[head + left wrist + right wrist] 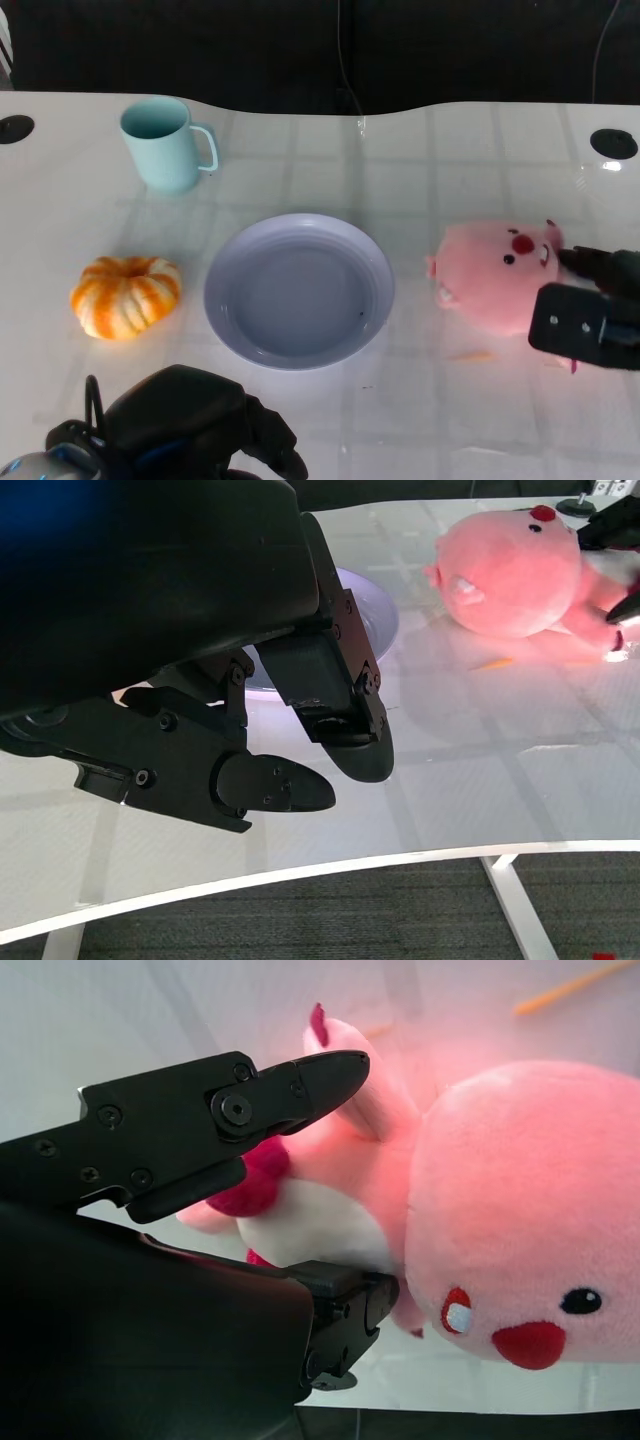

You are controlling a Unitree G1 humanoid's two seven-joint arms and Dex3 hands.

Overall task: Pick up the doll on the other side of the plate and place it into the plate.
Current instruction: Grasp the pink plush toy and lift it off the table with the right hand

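Doll: The doll [497, 272], a pink plush pig, lay on its side near the table's right edge, well apart from the plate, head toward the plate and body toward the right edge.

Plate: The plate [226, 318], pale lilac and holding nothing, sat at the table's middle, closer to the near edge than the far one.

Right hand: My right hand [590, 300] reached in from the right edge. In the wrist view its fingers [300, 1085] were spread either side of the doll's body, the belly showing between them. They looked to be touching the plush, not yet squeezing it; I could not tell for sure.

Left hand: My left hand [205, 420] hovered low at the near edge, just in front of the plate, fingers [290, 785] apart and holding nothing.

Other things: A pumpkin [126, 296] sat left of the plate, a mug [165, 144] toward the far left corner.

Step in hand: I judged this to be the grasp. To do it well I had to close around the body, not the limbs, and press firmly, since plush gives and can slip out.

Open room: Bare table lay between doll and plate, so a short lift and a straight carry left looked free. The doll had to clear the plate's raised rim.

Edges: The right edge was close behind the doll; a nudge that way risked pushing it off. My left hand by the near rim needed to keep out of the way.
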